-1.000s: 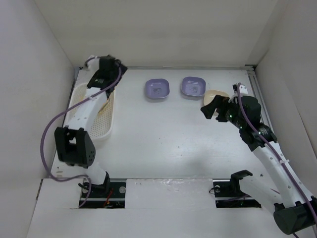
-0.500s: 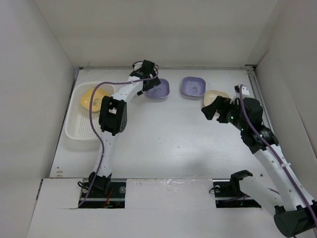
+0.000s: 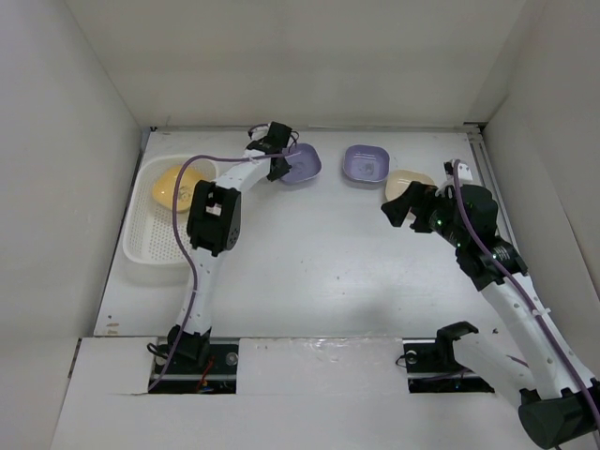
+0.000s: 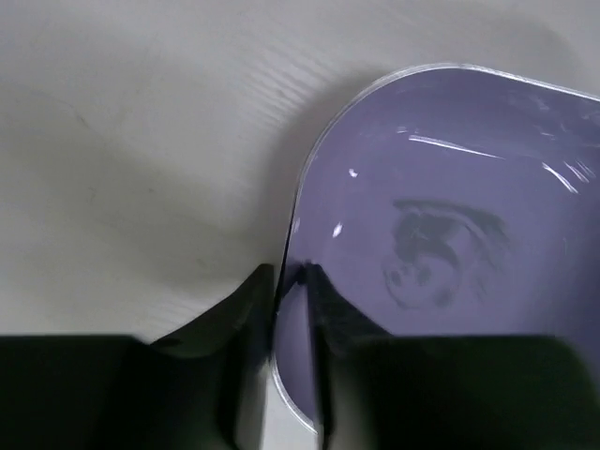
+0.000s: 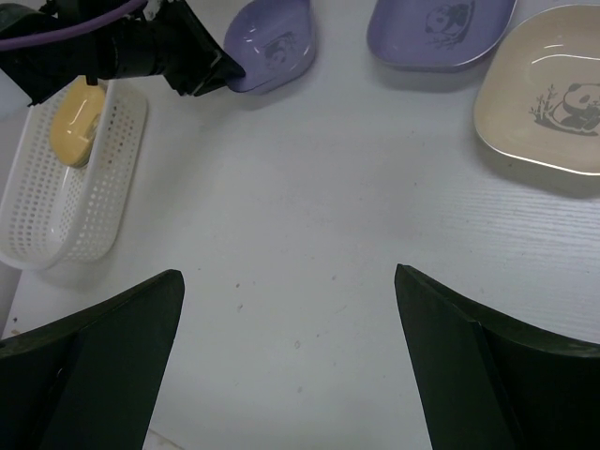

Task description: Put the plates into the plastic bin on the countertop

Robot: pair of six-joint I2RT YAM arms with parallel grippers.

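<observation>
My left gripper [image 4: 291, 277] is shut on the near-left rim of a lavender plate [image 4: 441, 216], one finger inside and one outside. From above, this gripper [image 3: 281, 161] sits at the left edge of that plate [image 3: 305, 167] near the back wall. A second lavender plate [image 3: 365, 163] and a cream plate [image 3: 409, 182] lie to the right on the white countertop [image 3: 309, 253]. An orange-yellow plate [image 3: 172, 185] lies in the cream-white plastic bin [image 3: 164, 246] at the left. My right gripper [image 3: 398, 208] hovers open beside the cream plate, nothing between its fingers [image 5: 112, 337].
The right wrist view shows the bin [image 5: 56, 216] at far left, the two lavender plates [image 5: 272, 47] and the cream plate [image 5: 548, 94] along the top. White walls enclose the countertop on three sides. The left arm's purple cable [image 3: 192, 281] hangs over the bin's right side.
The left arm swung from over the bin to the left lavender plate and closed on its rim. The orange-yellow plate now shows in the bin. The right arm stayed put.
</observation>
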